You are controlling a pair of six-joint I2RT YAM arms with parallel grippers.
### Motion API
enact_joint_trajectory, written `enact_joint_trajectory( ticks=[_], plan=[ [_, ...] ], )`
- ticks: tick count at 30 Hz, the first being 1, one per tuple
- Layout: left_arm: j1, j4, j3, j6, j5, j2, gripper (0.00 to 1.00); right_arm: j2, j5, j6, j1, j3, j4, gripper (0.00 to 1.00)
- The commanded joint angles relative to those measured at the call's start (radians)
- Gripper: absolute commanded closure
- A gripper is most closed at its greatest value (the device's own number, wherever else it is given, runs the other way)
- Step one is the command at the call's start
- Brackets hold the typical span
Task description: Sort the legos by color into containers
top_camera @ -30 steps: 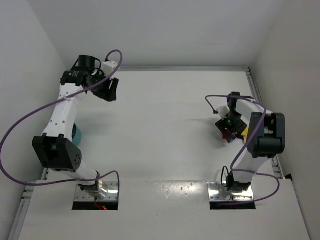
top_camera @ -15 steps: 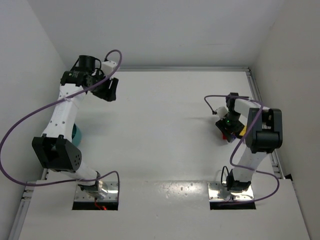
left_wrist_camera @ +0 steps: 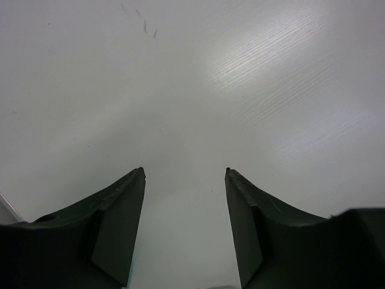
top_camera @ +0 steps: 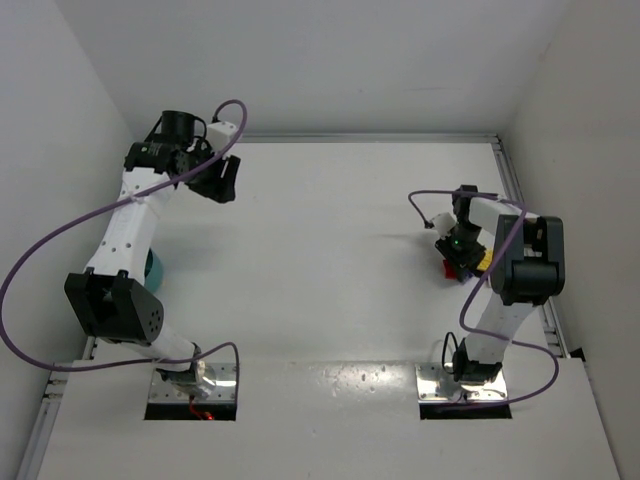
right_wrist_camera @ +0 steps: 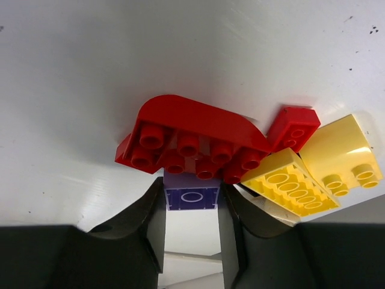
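My right gripper (right_wrist_camera: 191, 191) (top_camera: 458, 255) is shut on a pale purple lego (right_wrist_camera: 192, 192), open underside facing the camera. It touches a large curved red lego (right_wrist_camera: 192, 141). A small red lego (right_wrist_camera: 293, 128) and two yellow legos (right_wrist_camera: 289, 188) (right_wrist_camera: 341, 153) lie to the right of it. In the top view the pile shows as red and yellow (top_camera: 480, 260) under the right wrist. The teal bowl (top_camera: 153, 268) peeks out behind the left arm at the far left. My left gripper (left_wrist_camera: 185, 174) (top_camera: 224, 180) is open and empty over bare table at the back left.
White walls enclose the table on the left, back and right. A metal rail (top_camera: 520, 190) runs along the right edge close to the lego pile. Silver base plates (top_camera: 195, 385) (top_camera: 460, 385) sit at the near edge.
The right arm has shifted slightly down over the lego pile. The left gripper has barely moved.
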Motion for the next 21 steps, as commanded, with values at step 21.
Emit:
enact_joint_trajectory(
  ticks=[21],
  plan=[
    [0.001, 0.488, -0.400, 0.009, 0.529, -0.384, 0.33, -0.020, -1.029, 0.210, 0.125, 0.577, -0.330, 0.81]
  ],
)
